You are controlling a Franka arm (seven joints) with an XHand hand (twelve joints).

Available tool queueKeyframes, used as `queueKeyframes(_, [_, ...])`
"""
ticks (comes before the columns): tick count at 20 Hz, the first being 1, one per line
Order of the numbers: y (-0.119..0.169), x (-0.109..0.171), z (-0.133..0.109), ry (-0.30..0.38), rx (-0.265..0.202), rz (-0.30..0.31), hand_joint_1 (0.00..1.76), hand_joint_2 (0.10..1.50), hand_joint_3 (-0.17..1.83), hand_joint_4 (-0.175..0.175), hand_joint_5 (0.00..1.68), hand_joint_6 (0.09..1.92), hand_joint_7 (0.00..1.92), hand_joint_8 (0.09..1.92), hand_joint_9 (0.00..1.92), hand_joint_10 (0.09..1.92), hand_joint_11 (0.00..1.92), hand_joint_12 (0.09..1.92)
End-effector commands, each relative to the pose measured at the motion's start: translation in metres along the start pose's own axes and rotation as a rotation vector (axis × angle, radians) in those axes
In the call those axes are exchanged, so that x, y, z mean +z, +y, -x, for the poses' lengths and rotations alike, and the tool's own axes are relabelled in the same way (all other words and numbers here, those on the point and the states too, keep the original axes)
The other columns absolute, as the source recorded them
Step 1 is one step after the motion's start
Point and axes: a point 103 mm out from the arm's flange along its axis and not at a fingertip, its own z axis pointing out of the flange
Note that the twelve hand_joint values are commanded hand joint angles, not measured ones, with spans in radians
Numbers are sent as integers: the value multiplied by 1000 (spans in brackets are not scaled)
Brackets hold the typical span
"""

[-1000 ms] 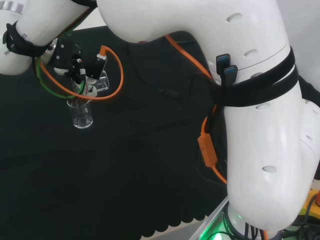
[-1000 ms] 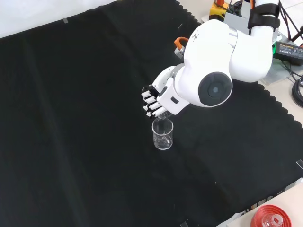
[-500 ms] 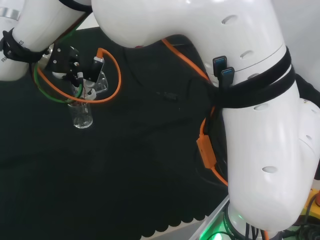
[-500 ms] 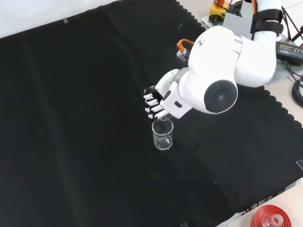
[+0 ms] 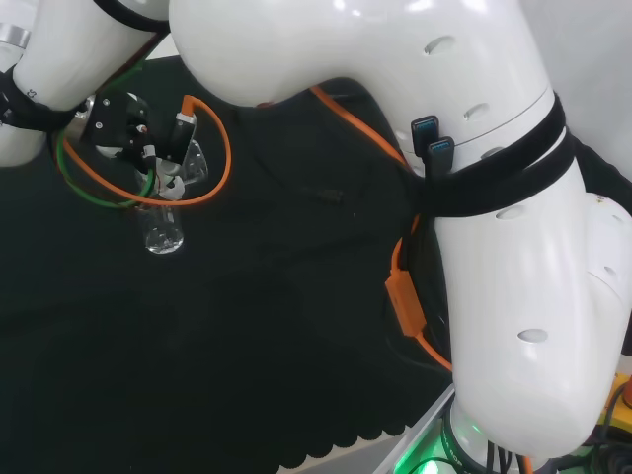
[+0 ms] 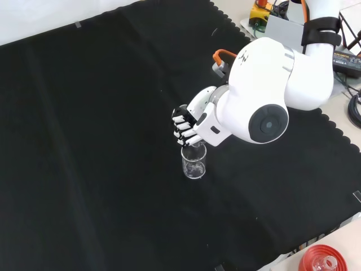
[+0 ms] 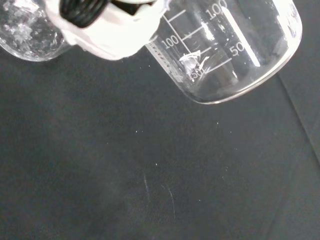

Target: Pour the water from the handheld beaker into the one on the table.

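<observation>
Black cloth (image 6: 84,141) covers the bench, empty on the front view's left. Near its middle the hand (image 6: 186,125) has its fingers curled round the handheld beaker (image 7: 225,50), tipped with its mouth over the beaker on the table (image 6: 193,162), which stands upright directly beneath, probably so the water falls straight in. To the right, the arm's white link (image 6: 265,101) looms over both.
</observation>
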Motion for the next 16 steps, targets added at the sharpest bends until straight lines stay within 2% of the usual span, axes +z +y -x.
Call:
queueKeyframes(1, [0, -4, -2, -23, 6, -8, 1297, 1078, -175, -119, 1110, 767, 1381, 520, 1384, 960, 1131, 847])
queueKeyframes(16, [5, -4, 0, -52, 15, -28, 1297, 1078, -175, -120, 1109, 769, 1380, 521, 1384, 959, 1132, 846])
